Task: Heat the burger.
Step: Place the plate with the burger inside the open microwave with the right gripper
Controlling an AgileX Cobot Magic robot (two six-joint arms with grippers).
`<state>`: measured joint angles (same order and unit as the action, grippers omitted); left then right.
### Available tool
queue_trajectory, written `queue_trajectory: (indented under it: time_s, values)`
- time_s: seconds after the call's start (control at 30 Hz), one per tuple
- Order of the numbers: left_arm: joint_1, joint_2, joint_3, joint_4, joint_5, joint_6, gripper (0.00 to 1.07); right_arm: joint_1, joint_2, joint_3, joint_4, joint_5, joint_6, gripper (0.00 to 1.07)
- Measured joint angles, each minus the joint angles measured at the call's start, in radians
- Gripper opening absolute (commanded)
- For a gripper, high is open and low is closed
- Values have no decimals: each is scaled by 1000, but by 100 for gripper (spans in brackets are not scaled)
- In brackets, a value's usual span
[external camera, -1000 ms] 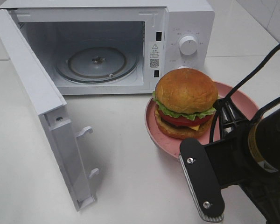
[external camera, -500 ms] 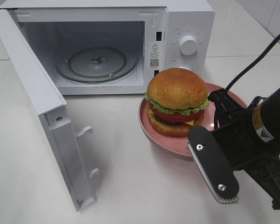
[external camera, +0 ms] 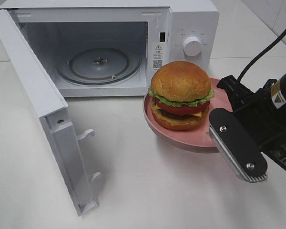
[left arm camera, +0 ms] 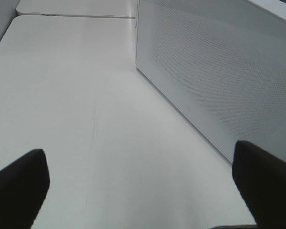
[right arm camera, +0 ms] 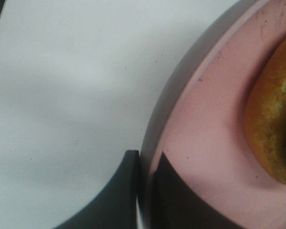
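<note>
The right gripper [right arm camera: 145, 191], pinched shut on the rim of the pink plate [external camera: 155, 126], holds the burger [external camera: 181, 93] at centre-right, with the turntable [external camera: 99, 64] of the open microwave [external camera: 190, 19] lying up-left of it, while the left gripper [left arm camera: 140, 181] gapes wide and empty.

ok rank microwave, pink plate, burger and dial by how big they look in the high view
Largest to smallest: microwave, pink plate, burger, dial. The plate looks only somewhat wider than the burger.
</note>
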<state>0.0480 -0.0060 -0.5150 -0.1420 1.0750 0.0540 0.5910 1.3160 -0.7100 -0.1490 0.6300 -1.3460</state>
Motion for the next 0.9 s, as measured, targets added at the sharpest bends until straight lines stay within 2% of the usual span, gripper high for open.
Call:
queue_trajectory:
  time_s: [0.57, 0.9]
  values:
    - [0, 0, 0, 0, 0, 0, 98, -18, 0, -9, 27, -14, -55, 0]
    - [0, 0, 0, 0, 0, 0, 98, 31, 46, -42, 27, -79, -57, 0]
